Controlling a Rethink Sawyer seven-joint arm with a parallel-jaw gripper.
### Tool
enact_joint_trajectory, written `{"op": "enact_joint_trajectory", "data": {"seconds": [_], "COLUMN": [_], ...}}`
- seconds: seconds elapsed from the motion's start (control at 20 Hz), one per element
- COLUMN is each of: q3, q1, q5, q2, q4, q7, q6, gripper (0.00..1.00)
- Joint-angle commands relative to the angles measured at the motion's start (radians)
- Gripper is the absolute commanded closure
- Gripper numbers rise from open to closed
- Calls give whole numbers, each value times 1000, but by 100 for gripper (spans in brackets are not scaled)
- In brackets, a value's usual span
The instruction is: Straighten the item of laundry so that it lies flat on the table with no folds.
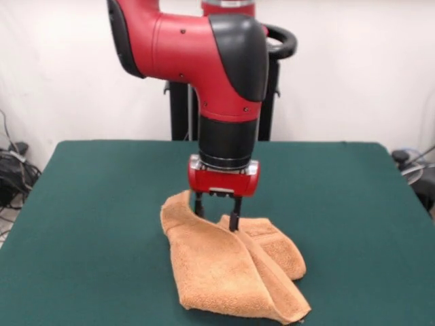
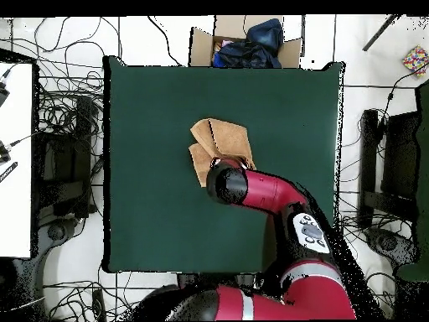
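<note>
Orange-tan towel (image 1: 231, 272) crumpled in overlapping folds near centre of green table (image 1: 95, 204), slightly toward six o'clock in front view. Gripper (image 1: 217, 212) at towel's twelve o'clock edge, fingers open around a raised fold.

Cardboard box (image 2: 243, 44) of dark cloth beyond the table's edge, tangled cables (image 2: 63, 117) on the floor, white wall (image 1: 61, 68).

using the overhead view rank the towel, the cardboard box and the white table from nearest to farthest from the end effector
1. Towel: directly under the end effector, mid-table.
2. Cardboard box: beyond the green table's top edge.
3. White table: at the picture's left edge, farthest.
</note>
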Motion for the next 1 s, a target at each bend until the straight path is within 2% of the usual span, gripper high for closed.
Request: {"op": "enact_joint_trajectory", "data": {"seconds": [0.05,1.0], "q3": [97,104], "q1": [-40,-58], "q5": [-54,-114], "q2": [-15,-26], "q4": [-98,-121], "q7": [-22,4], "q6": [143,163], "gripper": [0,0]}}
